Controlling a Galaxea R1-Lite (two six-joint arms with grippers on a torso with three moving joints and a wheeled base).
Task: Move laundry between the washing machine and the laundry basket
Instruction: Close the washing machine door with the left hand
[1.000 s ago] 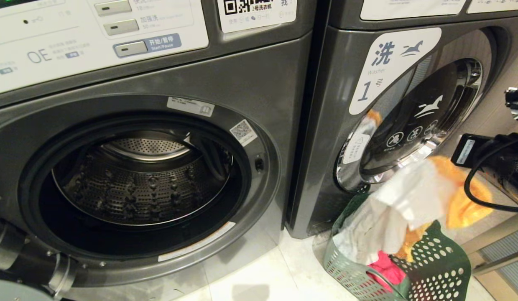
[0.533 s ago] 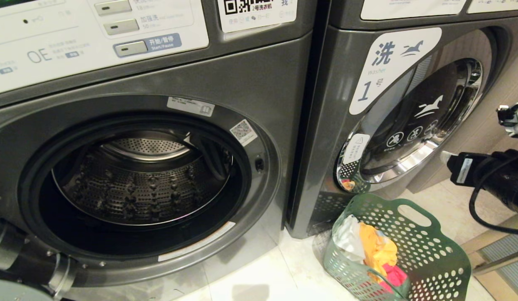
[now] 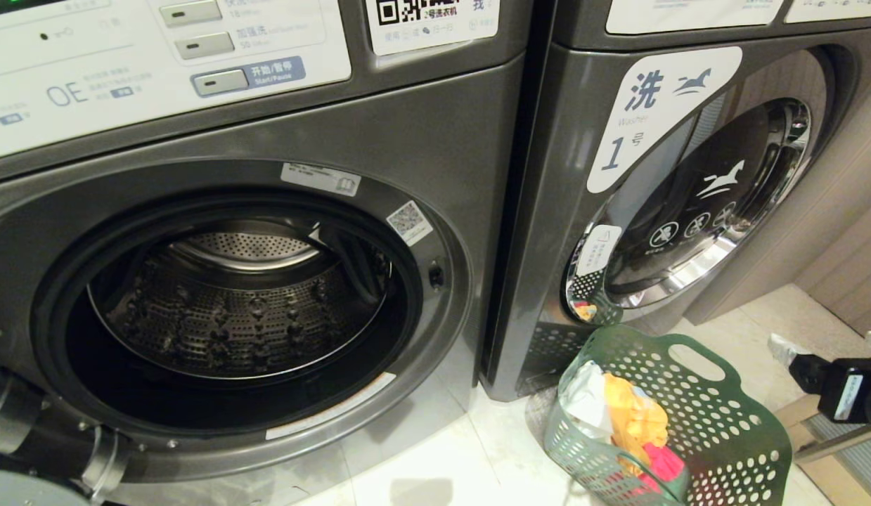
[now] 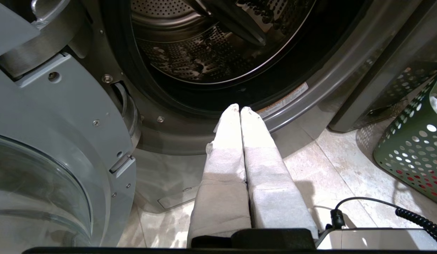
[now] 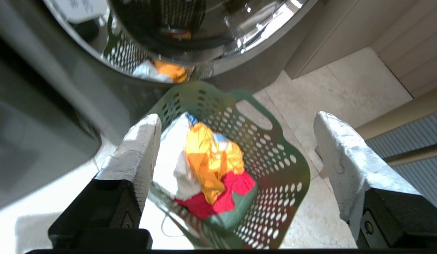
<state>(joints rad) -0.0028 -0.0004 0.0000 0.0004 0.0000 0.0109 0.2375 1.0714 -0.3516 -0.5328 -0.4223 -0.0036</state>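
Left hand (image 4: 239,110) low above the tiled floor (image 4: 331,176), padded fingers (image 4: 225,148) pressed together, nothing between them, tips aimed at the lower rim of the open washing machine (image 3: 252,302). Beyond those tips, the perforated steel drum (image 3: 238,309), no laundry visible inside in either view. Beside the hand on its outer side, the swung-open door (image 4: 45,148) with its hinge and glass bowl. On the hand's inner side, past the machine's corner, a green perforated laundry basket (image 3: 730,436) standing on the floor against the front of the neighbouring washer marked 1 (image 3: 660,183), whose round door is closed. Inside the basket, heaped: a white garment (image 3: 586,404) toward the machines, a yellow-orange garment (image 3: 635,422) in the middle, a pink-red garment (image 3: 663,464) nearest the robot; the pile reflected in the chrome door ring (image 5: 162,72). Right hand (image 5: 236,148) at the far right of the head view, raised over the basket, fingers (image 5: 133,155) spread wide and empty, basket and clothes framed directly below between them, not touching. Beyond the right hand, beige wall panelling (image 3: 829,239) and more pale floor tile.
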